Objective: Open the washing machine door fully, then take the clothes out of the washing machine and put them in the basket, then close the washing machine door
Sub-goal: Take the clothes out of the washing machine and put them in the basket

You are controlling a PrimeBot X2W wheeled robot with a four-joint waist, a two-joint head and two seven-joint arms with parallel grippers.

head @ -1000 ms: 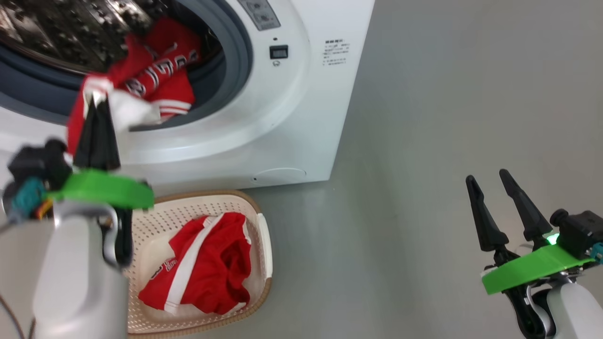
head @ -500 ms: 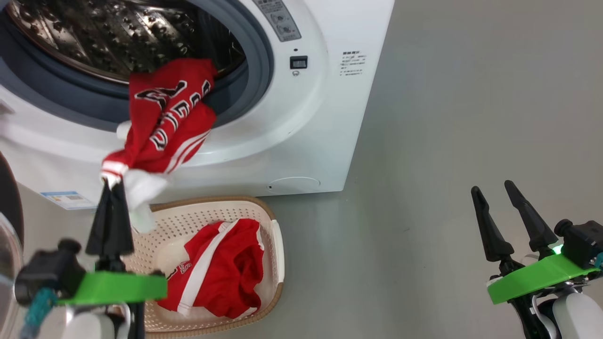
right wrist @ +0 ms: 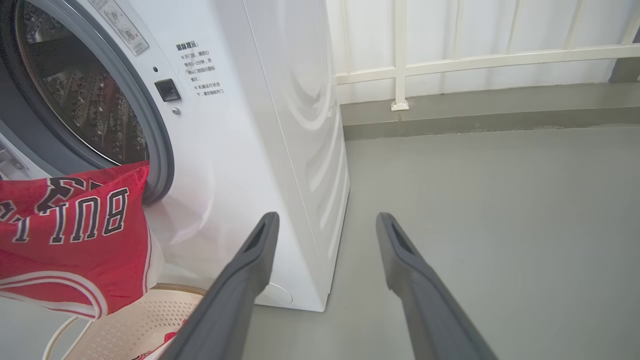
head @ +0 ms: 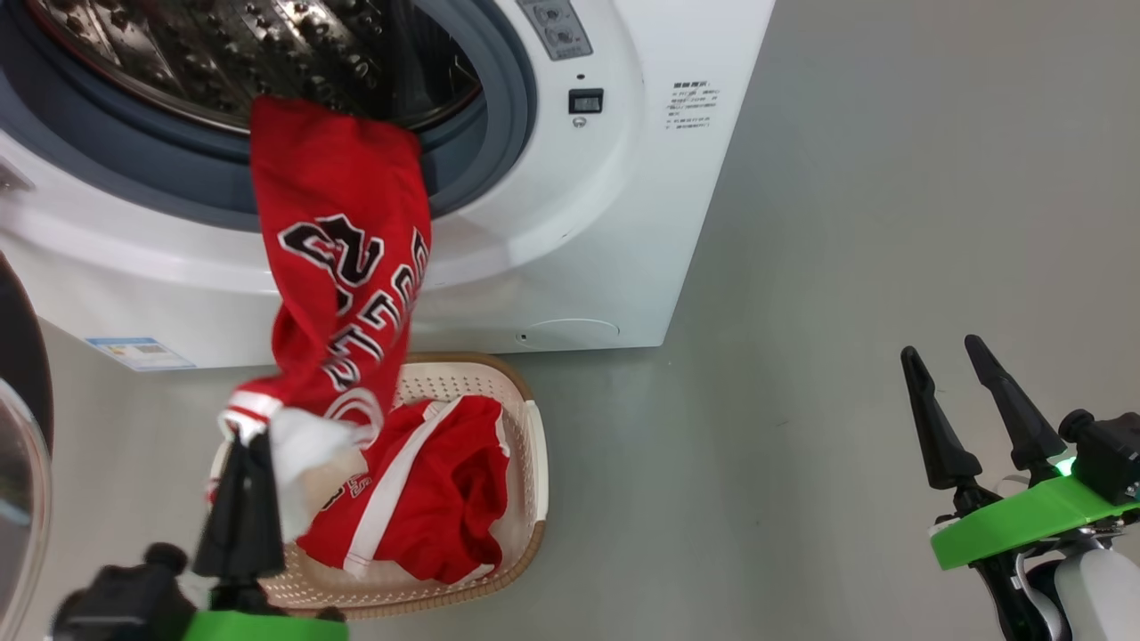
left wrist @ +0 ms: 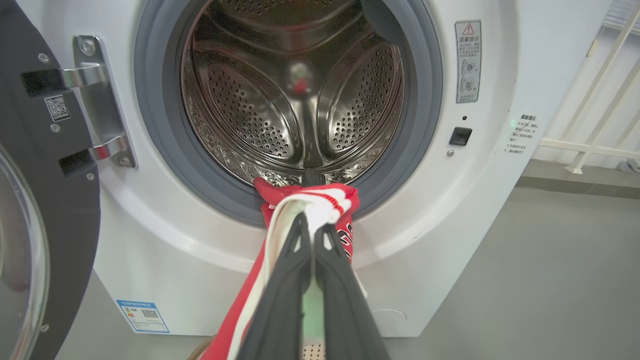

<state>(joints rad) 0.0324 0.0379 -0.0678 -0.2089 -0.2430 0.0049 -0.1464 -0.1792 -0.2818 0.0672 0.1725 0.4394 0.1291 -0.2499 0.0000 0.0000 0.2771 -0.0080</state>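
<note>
Our left hand [head: 242,438] is clamped on the hem of the red jersey [head: 343,258], above the basket [head: 472,367]. The jersey runs lengthwise from that hand up to the drum lip of the washing machine [head: 623,223]. Our right hand [head: 940,347], jaws apart, hangs well away.

Clearance in front of the washing machine [head: 623,223].
A red jersey [head: 343,178] drapes across the lower drum opening [left wrist: 300,90] down to the basket [head: 537,463]; the door [left wrist: 70,225] stands at left; bare floor [head: 846,267] lies open at right.
</note>
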